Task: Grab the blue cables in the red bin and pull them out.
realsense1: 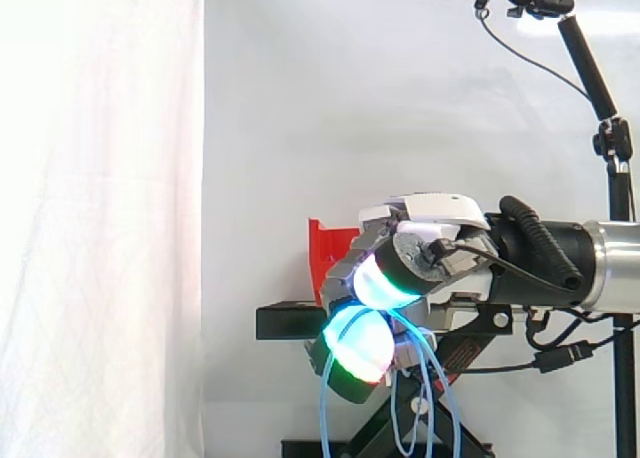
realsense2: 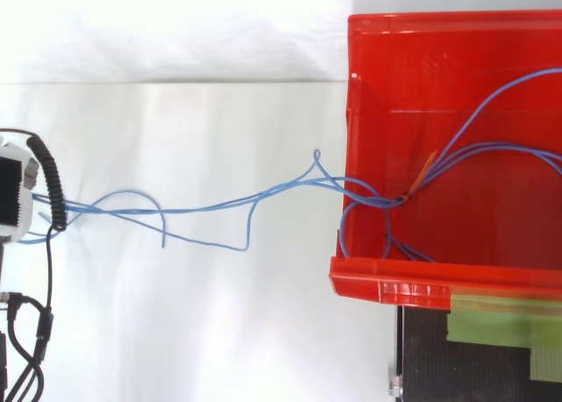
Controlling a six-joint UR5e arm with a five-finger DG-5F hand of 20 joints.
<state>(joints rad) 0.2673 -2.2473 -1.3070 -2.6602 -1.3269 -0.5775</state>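
Blue cables (realsense2: 378, 198), maybe 3; bin (realsense2: 395, 288) x1.

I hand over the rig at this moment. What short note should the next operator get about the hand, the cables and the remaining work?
Hand: fingers curled, shut on the blue cables; loops hang below it in the side view.
Cables: stretched from the hand over the wall of the red bin; the far part, with an orange tie, lies inside the bin.
Done: grasp made, part of the cables out.
Left: pull until all cables are out of the bin.
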